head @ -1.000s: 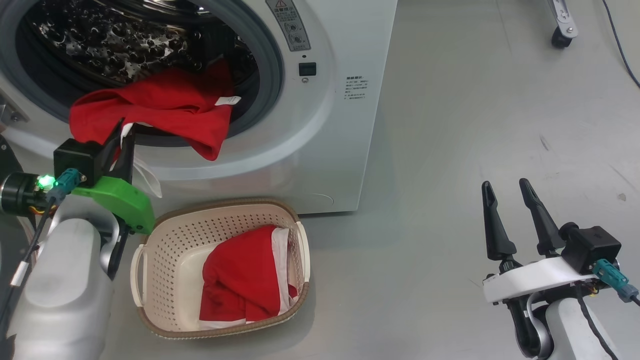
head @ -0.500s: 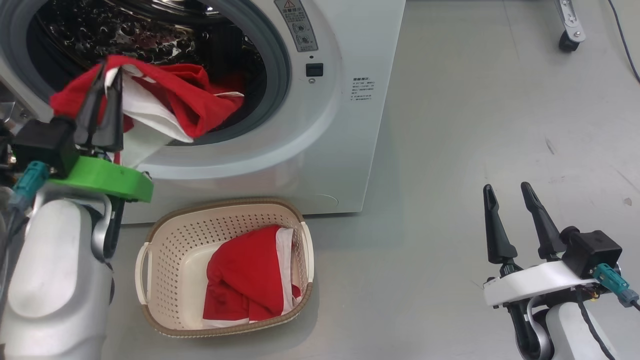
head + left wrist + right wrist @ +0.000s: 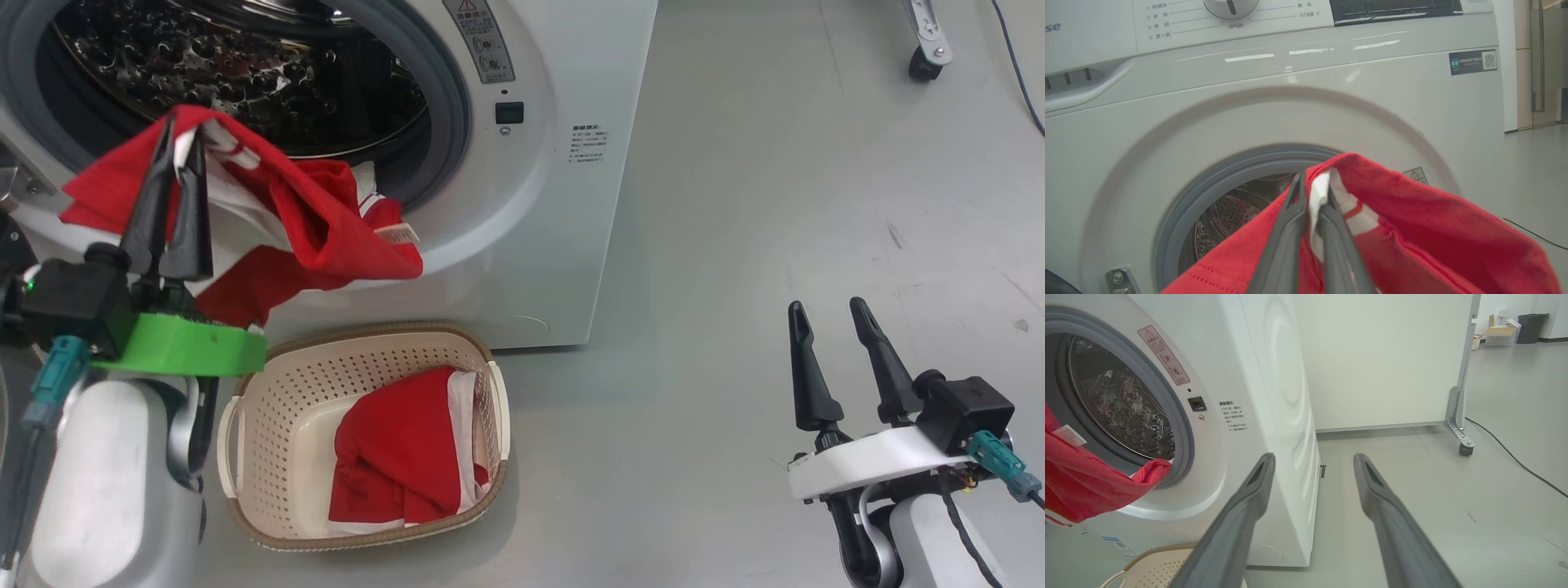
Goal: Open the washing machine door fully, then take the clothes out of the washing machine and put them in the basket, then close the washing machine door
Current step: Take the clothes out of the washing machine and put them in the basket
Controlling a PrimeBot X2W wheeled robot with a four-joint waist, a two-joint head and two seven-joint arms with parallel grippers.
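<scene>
The left end effector (image 3: 181, 135), at the left of the frame, is clamped on a fold of the red clothes (image 3: 326, 241), whose tail drapes out of the washer (image 3: 563, 229). It should lift the tail clear, then release over the basket (image 3: 408, 328) at lower centre. The right end effector (image 3: 826, 304), lower right, gapes wide and holds nothing.

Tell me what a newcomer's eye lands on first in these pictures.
First, the bright red garment pinched in the shut left gripper, hanging before the washing machine porthole above the basket. Next, a second red garment lying in that basket, and the open right gripper over the floor at lower right.
</scene>
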